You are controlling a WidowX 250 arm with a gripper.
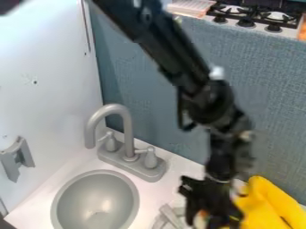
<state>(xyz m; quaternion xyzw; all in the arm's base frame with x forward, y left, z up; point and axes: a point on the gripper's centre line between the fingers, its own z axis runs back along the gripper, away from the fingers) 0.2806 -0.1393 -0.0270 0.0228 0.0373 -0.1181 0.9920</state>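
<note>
The black gripper (212,210) hangs low at the bottom right of the camera view, to the right of the sink. Directly at it, partly hidden behind its black parts, is a small orange and whitish thing (202,218); whether it is held cannot be told. Just right of the gripper lies a large bright yellow object (270,203), cut off by the view's lower edge. A grey slatted piece (171,216) stands close on the gripper's left.
A round grey sink basin (95,201) is at the lower left, with a grey faucet (127,134) behind it. A blue-grey wall (263,98) backs the counter, and a white panel (42,89) with a grey bracket (17,159) stands left. A stove (254,18) is beyond the wall.
</note>
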